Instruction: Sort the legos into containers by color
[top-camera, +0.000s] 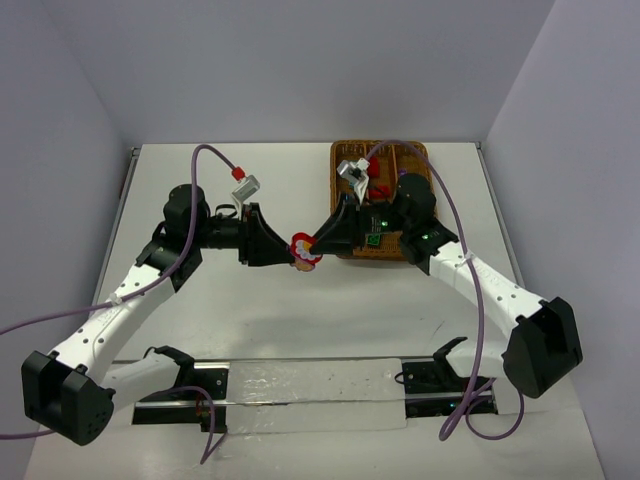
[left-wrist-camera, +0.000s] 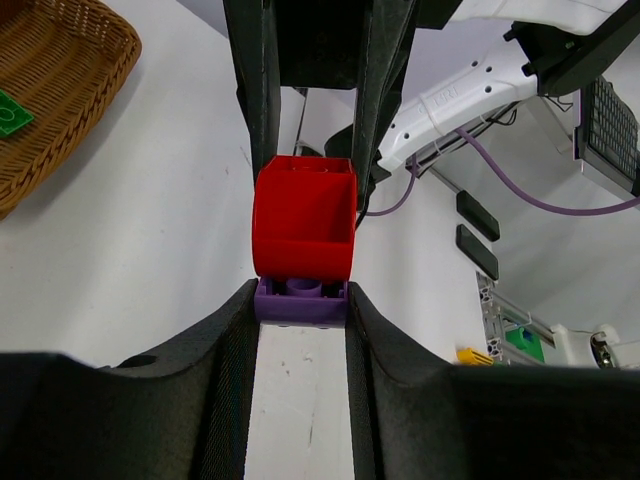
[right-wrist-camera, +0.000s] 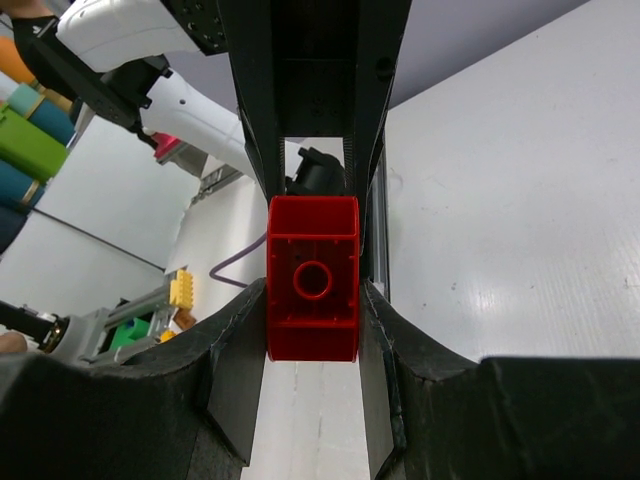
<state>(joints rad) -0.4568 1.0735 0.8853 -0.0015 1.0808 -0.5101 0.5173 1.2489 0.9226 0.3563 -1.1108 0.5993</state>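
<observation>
A red lego (left-wrist-camera: 303, 215) is joined to a purple lego (left-wrist-camera: 301, 302), and the pair (top-camera: 303, 251) hangs above the table's middle, between the two arms. My left gripper (left-wrist-camera: 301, 305) is shut on the purple lego. From the opposite side my right gripper (right-wrist-camera: 313, 320) is shut on the red lego (right-wrist-camera: 313, 290), whose hollow underside faces the right wrist camera. The wicker tray (top-camera: 412, 155) of containers stands at the back right, behind the right arm. It holds a green lego (top-camera: 372, 238) and red legos (top-camera: 380, 190). In the left wrist view the tray's corner (left-wrist-camera: 60, 90) shows that green lego (left-wrist-camera: 12, 112).
The right arm's wrist and a purple cable (top-camera: 455, 215) pass over the tray, hiding part of it. A metal rail with a white strip (top-camera: 310, 392) runs along the near edge between the arm bases. White walls close the table at left, back and right.
</observation>
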